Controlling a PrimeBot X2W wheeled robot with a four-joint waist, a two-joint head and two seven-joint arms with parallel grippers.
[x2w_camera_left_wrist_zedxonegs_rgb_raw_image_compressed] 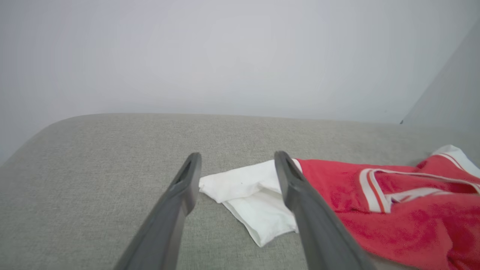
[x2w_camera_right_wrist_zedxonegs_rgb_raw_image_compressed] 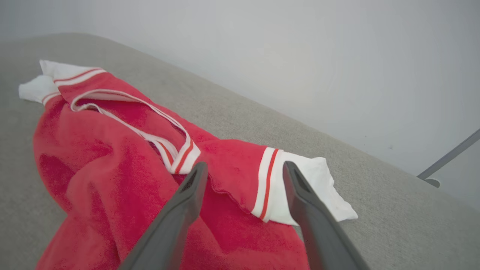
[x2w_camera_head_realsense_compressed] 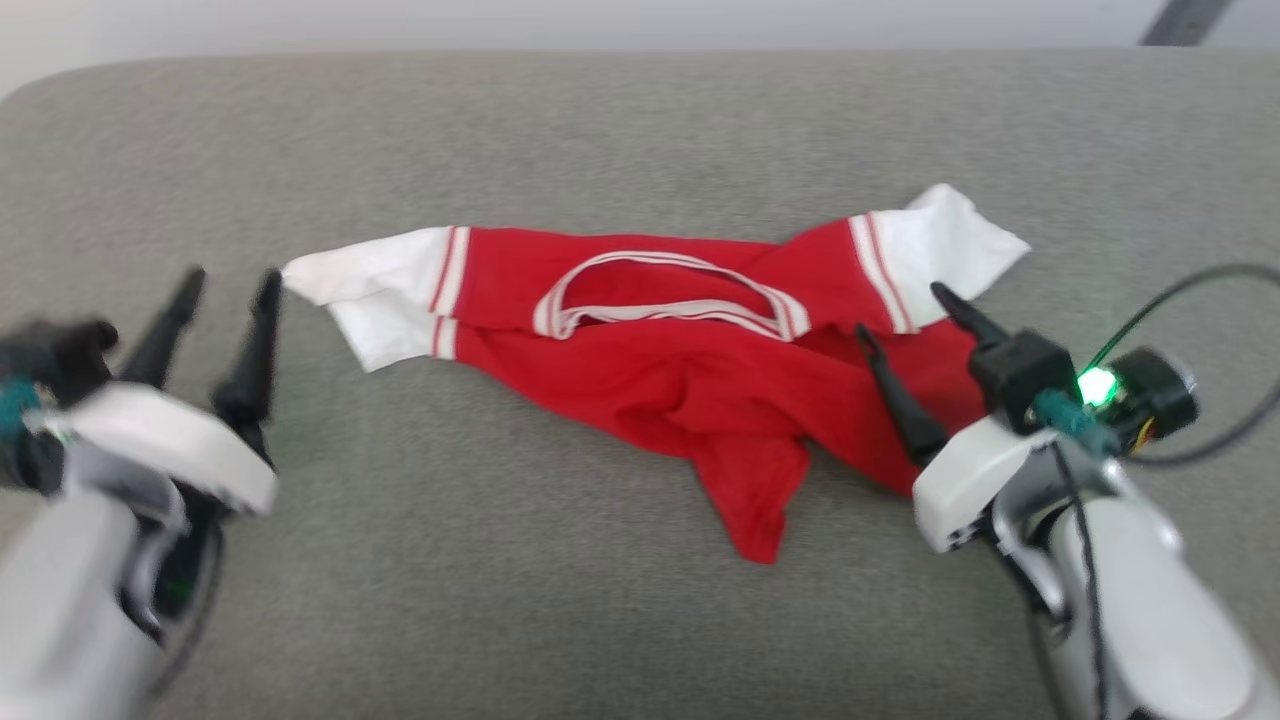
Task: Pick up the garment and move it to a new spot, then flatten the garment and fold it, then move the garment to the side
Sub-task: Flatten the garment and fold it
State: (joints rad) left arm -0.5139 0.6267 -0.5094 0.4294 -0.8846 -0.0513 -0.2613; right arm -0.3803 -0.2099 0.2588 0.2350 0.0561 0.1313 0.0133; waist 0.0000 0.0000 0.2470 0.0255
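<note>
The red garment (x2w_camera_head_realsense_compressed: 680, 360) lies crumpled on the grey cushion, sleeves spread left and right, its striped neck opening (x2w_camera_head_realsense_compressed: 665, 295) facing up. Its lower part bunches into a point toward me. No black print shows. My left gripper (x2w_camera_head_realsense_compressed: 228, 288) hovers open just left of the white left sleeve end (x2w_camera_head_realsense_compressed: 365, 290), which the left wrist view shows between and beyond the fingers (x2w_camera_left_wrist_zedxonegs_rgb_raw_image_compressed: 245, 195). My right gripper (x2w_camera_head_realsense_compressed: 905, 312) is open above the garment's right side, and its fingers frame the striped right sleeve (x2w_camera_right_wrist_zedxonegs_rgb_raw_image_compressed: 262, 183) in the right wrist view. Neither gripper holds cloth.
The grey upholstered surface (x2w_camera_head_realsense_compressed: 600, 140) stretches wide around the garment, with a rounded far edge against a pale wall. A dark slanted bar (x2w_camera_head_realsense_compressed: 1185, 20) stands beyond the far right corner. A black cable (x2w_camera_head_realsense_compressed: 1200, 290) loops off my right wrist.
</note>
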